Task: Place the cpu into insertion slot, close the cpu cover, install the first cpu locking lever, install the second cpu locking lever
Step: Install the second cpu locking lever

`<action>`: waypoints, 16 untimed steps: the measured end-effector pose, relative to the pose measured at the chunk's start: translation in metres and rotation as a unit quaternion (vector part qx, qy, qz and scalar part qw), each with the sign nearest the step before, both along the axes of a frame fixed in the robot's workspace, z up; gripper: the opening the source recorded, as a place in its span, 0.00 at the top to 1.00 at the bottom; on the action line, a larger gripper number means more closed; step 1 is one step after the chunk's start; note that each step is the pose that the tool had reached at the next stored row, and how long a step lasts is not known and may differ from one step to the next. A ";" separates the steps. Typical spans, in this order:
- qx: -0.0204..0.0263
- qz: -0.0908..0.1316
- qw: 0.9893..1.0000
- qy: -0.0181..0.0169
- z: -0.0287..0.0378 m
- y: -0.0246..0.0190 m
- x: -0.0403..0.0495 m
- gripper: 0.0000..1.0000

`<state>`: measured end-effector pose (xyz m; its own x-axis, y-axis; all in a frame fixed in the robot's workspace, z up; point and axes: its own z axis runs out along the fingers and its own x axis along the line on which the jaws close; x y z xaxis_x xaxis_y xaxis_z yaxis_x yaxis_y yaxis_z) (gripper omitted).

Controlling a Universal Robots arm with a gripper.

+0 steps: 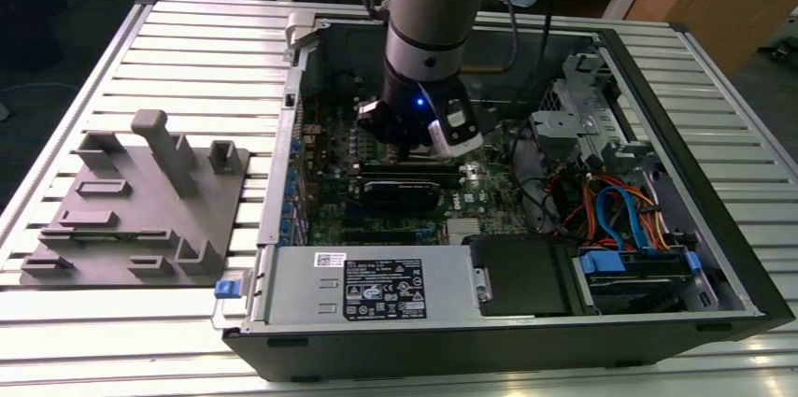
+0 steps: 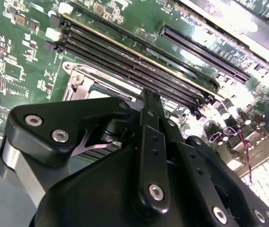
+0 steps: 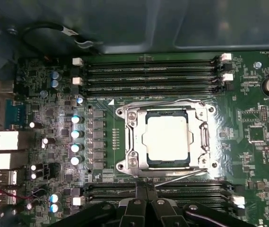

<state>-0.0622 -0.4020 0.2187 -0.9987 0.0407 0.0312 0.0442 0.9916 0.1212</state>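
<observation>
The cpu [image 3: 167, 138], a small silvery square, lies flat in the insertion slot [image 3: 149, 158] on the green circuit board [image 3: 252, 118], as I see it in the first wrist view. The cpu cover [image 3: 133, 137], a silvery frame, is down around it, the chip showing through its window. A thin wire lever [image 3: 181, 174] runs aslant along the socket's edge nearest my claw. The gripper [image 3: 146, 189] sits just beside that edge, its black fingers pressed together with nothing between them. Long black memory slots [image 3: 151, 73] lie on both sides of the socket. In the exterior view, the arm [image 1: 431, 61] reaches down into an open computer case [image 1: 735, 257] on a slatted table [image 1: 187, 51].
</observation>
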 end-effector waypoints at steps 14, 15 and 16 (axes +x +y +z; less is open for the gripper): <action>0.015 0.000 1.000 0.000 -0.0057 -0.0049 -0.0051 0.90; 0.015 0.000 1.000 0.000 -0.0057 -0.0049 -0.0051 0.90; 0.015 0.000 1.000 0.000 -0.0057 -0.0049 -0.0051 0.90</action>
